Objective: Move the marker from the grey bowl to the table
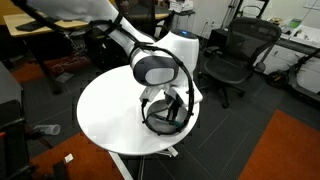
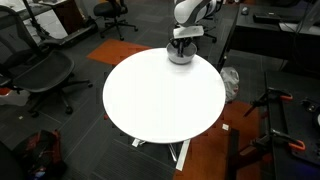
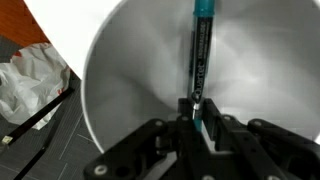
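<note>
The marker (image 3: 198,55), dark with a teal-blue cap end, lies inside the grey bowl (image 3: 120,90) in the wrist view. My gripper (image 3: 197,122) reaches down into the bowl, and its two fingers are pressed against the marker's near end. In both exterior views the gripper (image 1: 168,110) (image 2: 182,40) sits low over the bowl (image 1: 165,122) (image 2: 180,55), which stands near the edge of the round white table (image 1: 110,110) (image 2: 160,95). The marker is hidden in the second exterior view, but its teal end shows in the first.
Office chairs (image 1: 235,55) (image 2: 35,75) stand around the table. A crumpled white bag (image 3: 30,80) lies on the floor below the table edge. Wooden desks (image 1: 60,25) stand at the back.
</note>
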Controlling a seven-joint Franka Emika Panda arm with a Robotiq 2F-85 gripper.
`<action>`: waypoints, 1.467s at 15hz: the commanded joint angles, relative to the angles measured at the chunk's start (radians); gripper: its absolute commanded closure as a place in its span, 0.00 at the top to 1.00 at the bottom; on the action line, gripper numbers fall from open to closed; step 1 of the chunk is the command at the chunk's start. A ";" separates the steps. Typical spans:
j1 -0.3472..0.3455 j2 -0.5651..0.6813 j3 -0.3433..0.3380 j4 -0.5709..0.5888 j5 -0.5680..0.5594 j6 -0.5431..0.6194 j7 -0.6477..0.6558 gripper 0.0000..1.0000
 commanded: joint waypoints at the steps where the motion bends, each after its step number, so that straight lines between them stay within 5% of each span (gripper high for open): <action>1: 0.052 -0.115 -0.022 -0.094 -0.014 -0.007 -0.015 0.05; 8: 0.147 -0.337 -0.054 -0.267 -0.117 0.046 -0.019 0.05; 22: 0.179 -0.607 0.062 -0.586 -0.191 0.169 -0.244 0.05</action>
